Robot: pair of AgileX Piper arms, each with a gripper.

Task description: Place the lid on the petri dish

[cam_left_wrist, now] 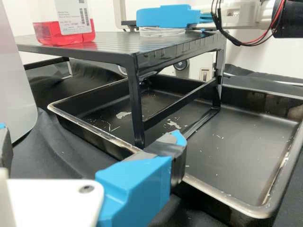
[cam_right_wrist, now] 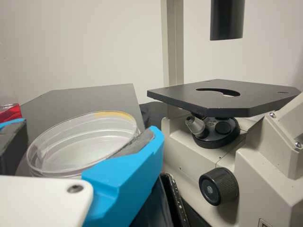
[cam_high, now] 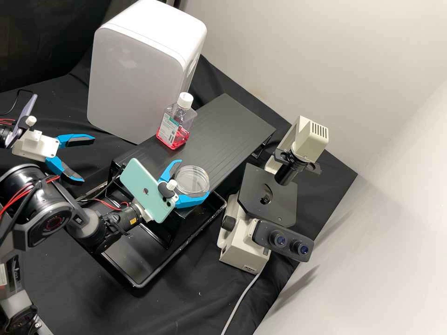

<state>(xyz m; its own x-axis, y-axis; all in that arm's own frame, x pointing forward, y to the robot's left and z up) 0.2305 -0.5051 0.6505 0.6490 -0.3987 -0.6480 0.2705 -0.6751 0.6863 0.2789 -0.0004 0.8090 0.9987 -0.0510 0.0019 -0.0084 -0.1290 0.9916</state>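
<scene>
— Where is the petri dish (cam_high: 192,180)?
— Clear, round, shallow plastic; it sits on the near corner of the ridged black rack (cam_high: 228,135); the right gripper (cam_high: 192,179) has its curved blue fingers closed on the rim.
— And around it?
— A square flask (cam_high: 174,124) of red liquid at 11 o'clock; a white microscope (cam_high: 253,232) at 3 o'clock; the left gripper (cam_high: 87,158) at 9 o'clock, well apart, fingers spread wide over the black-draped worktop (cam_high: 209,298).

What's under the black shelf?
A black tray: the shelf stands in it on its legs, with pale flecks on the tray floor. In the high view the shelf covers the tray's far part.
</scene>
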